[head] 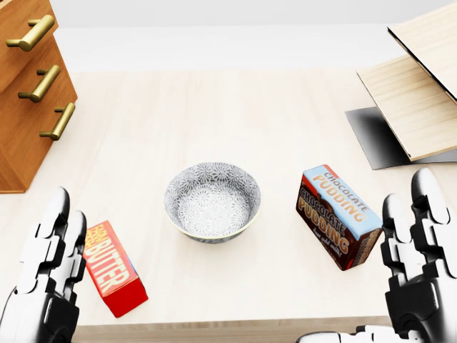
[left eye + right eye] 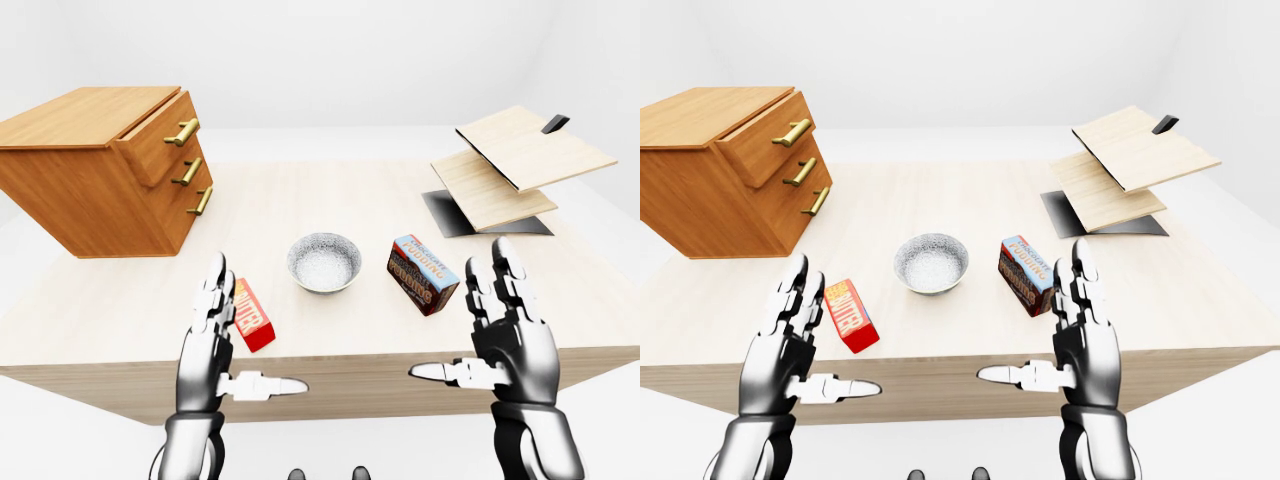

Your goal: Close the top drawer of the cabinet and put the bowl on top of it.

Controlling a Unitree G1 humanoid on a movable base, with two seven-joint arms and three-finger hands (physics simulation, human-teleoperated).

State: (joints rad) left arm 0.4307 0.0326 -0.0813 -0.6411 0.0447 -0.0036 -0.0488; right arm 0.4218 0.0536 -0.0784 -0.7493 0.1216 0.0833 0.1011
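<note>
Far left: orange-brown wooden cabinet (image 2: 90, 170), three drawers with brass bar handles. Top drawer (image 2: 160, 140) juts out past the two below it, partly open. Cabinet top bare.

Near left: silver five-finger left hand (image 2: 207, 345) raised at the near edge of the pale wooden table (image 2: 330, 190), fingers straight and spread, thumb pointing inward, holding nothing.

Just right of it: red rectangular butter box (image 2: 254, 316), lying flat.

Centre: grey patterned ceramic bowl (image 2: 324, 262), upright on the table, apart from both boxes and both hands, well apart from the cabinet.

Right of bowl: brown and blue chocolate pudding box (image 2: 424, 273).

Near right: right hand (image 2: 515, 340) open likewise, empty.

Far right: light wooden boards (image 2: 520, 160) tilted over a dark base
</note>
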